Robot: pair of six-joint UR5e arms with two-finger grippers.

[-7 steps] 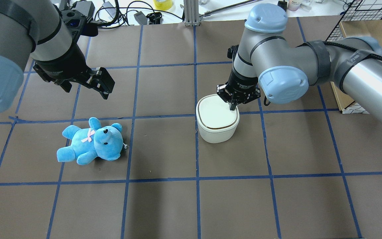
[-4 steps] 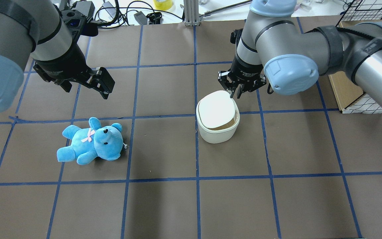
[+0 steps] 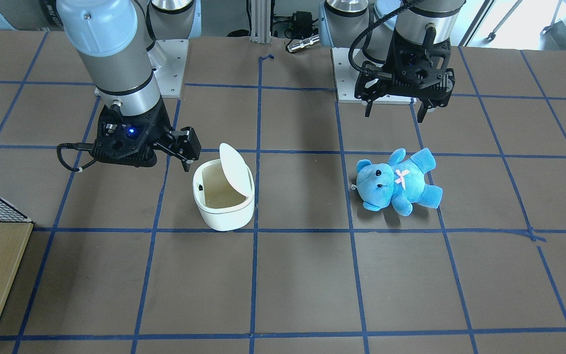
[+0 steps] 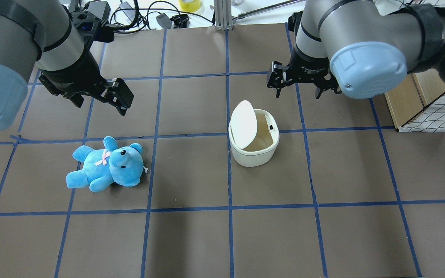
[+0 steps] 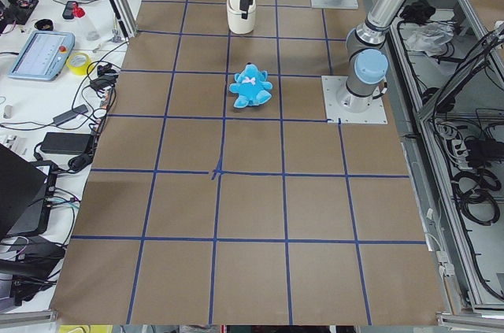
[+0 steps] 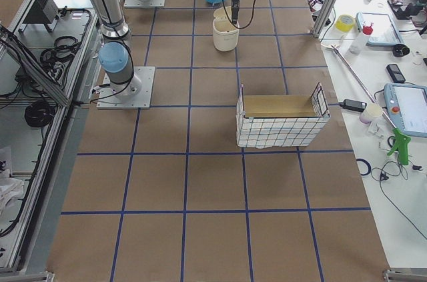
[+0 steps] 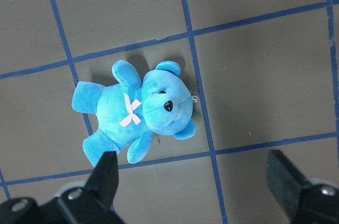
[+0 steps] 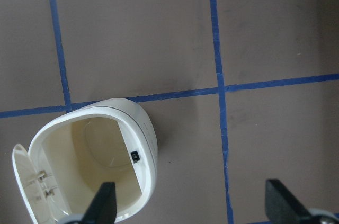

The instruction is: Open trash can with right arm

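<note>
We count two arms out here, the right arm and the left arm, so two grippers: the right gripper and the left gripper. One trash can sits just beside and below the right gripper, with one lid. One blue teddy bear lies below the left gripper. One wire basket stands beyond the right gripper, on its side away from the left gripper.
</note>
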